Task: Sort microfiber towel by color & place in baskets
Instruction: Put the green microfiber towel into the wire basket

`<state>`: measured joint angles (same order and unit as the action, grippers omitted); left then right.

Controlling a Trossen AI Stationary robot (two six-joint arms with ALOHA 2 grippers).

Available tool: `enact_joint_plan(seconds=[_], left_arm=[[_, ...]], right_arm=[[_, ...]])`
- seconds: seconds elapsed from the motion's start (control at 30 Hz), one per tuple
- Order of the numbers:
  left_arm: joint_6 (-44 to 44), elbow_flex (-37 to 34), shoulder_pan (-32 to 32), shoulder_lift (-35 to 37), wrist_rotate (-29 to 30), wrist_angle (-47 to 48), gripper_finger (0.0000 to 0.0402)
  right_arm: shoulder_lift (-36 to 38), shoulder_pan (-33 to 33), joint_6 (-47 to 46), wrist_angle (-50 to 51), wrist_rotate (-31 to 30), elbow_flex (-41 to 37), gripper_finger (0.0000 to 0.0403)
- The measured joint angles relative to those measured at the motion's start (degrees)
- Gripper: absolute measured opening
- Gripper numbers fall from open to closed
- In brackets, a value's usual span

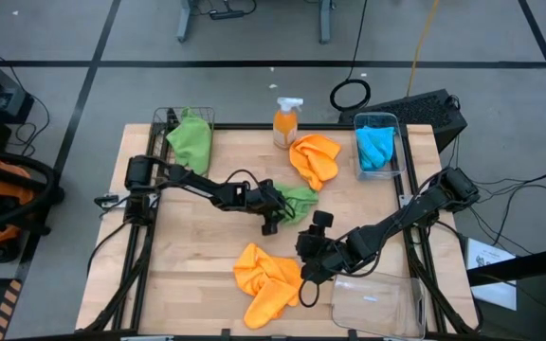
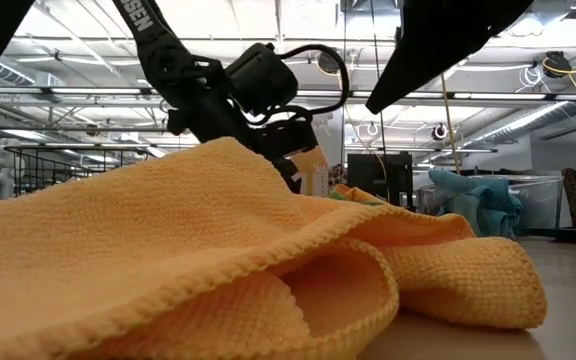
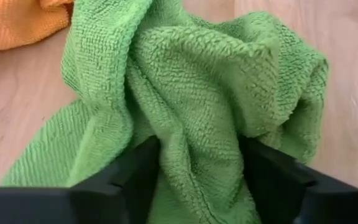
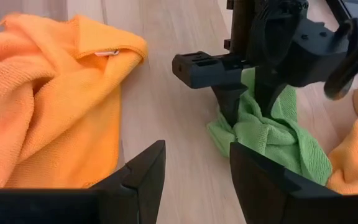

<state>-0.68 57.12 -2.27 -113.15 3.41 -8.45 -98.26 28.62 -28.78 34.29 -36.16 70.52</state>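
My left gripper (image 1: 271,210) is at the table's middle, closing on a green towel (image 1: 298,199). My right gripper (image 1: 307,270) hovers open and holds nothing, just right of an orange towel (image 1: 265,281) crumpled near the near edge. In the right wrist view that orange towel (image 4: 48,106) lies beside my open fingers. A second orange towel (image 1: 315,157) rests on the table by the spray bottle. Another green towel (image 1: 191,140) fills the black wire basket (image 1: 166,117). Blue cloth (image 1: 376,146) sits in a clear basket (image 1: 395,126). An empty clear basket (image 1: 377,305) stands at the near right. My left gripper has a bunched-up fold of the green towel (image 3: 197,143) between its two fingers (image 3: 138,171). The fingers come from above, pointing down (image 4: 232,102). Several layers are gathered between them. The rest of the towel (image 4: 272,140) lies slack on the table.
An orange spray bottle (image 1: 287,123) with a white trigger stands at the far edge between the baskets. Bare wood lies between the two grippers and at the near left. Cables and a black box lie beyond the far right corner.
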Motion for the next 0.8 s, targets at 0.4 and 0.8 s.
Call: enact_joint_plan(seconds=[0.4,0.8], left_arm=[[0.3,-0.3,-0.7,2.1,-0.1,1.3,0.002],[0.3,-0.3,0.3,21.5,4.0,18.5,0.0021]], right_arm=[[0.0,0.7,-6.1,6.1,-0.2,0.0,0.0169],[0.0,1.9,-6.6,6.6,-3.2,0.0,0.0169]])
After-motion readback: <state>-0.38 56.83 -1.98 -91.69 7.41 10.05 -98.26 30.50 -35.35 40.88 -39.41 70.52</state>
